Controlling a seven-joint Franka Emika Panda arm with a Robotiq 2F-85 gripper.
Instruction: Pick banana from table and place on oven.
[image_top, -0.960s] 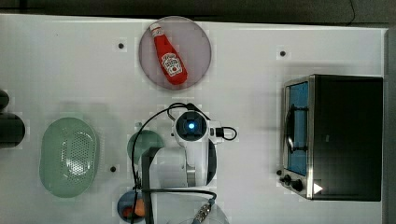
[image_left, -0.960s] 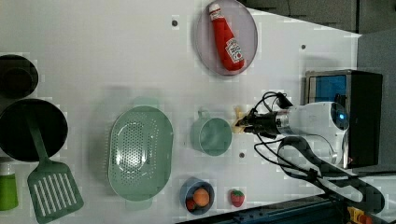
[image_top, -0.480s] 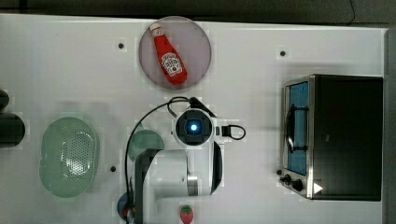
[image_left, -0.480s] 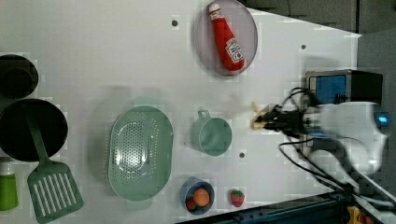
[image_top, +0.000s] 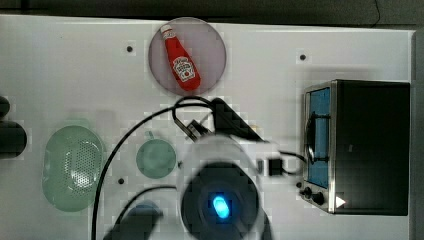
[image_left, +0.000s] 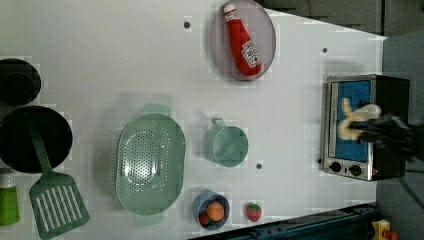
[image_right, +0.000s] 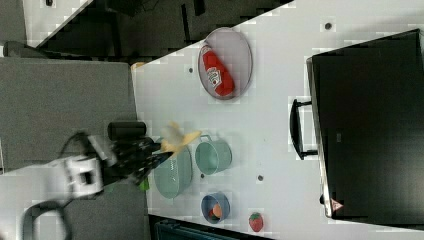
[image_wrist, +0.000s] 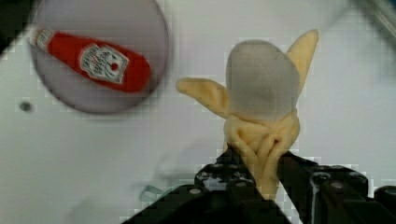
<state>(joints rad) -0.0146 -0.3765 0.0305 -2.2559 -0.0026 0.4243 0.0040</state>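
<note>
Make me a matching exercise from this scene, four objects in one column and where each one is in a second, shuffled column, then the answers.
Things:
1. banana
2. ketchup bottle
3. orange fruit
4. strawberry

Places:
A. in the small blue bowl
B. bare on the table
C. held in the gripper
D. lying on the round plate

Pairs: 1-C, 2-D, 3-A, 4-B

White table (image_left: 125, 55) — oven (image_left: 364, 127), mug (image_left: 227, 145), colander (image_left: 149, 164)
</note>
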